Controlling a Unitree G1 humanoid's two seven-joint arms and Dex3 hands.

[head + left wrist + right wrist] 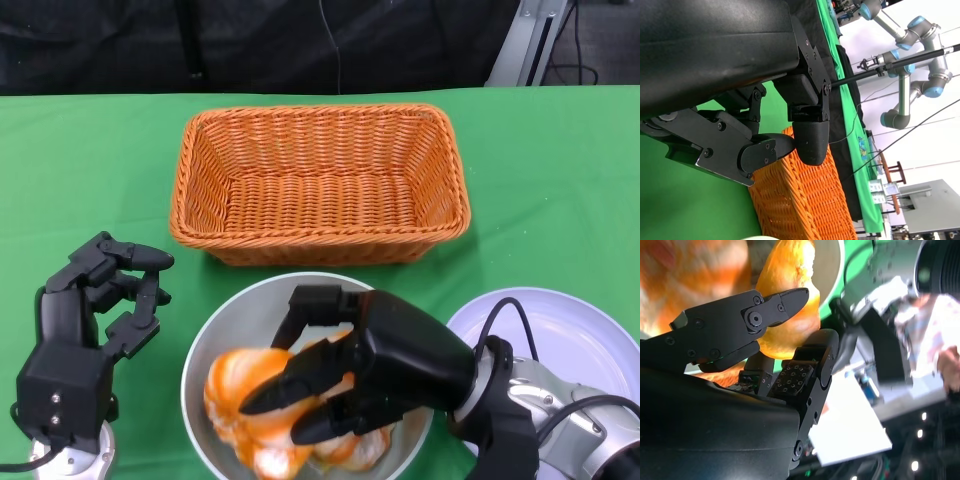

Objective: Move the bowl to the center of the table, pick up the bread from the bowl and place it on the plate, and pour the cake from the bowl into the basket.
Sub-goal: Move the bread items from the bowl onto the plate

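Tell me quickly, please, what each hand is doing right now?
Left hand: holds nothing, fingers curled closed, beside the bowl.
Right hand: inside the bowl, fingers closing around the bread; firm hold cannot be told.

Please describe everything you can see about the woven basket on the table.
The basket is rectangular and woven from orange-brown wicker, with sloping sides and a thick braided rim. It stands upright on the green tablecloth, toward the far side of the table, and nothing lies inside it. The metal bowl sits just in front of its near wall; the head view does not show whether they touch. Neither hand touches it. The left wrist view shows one corner of it.
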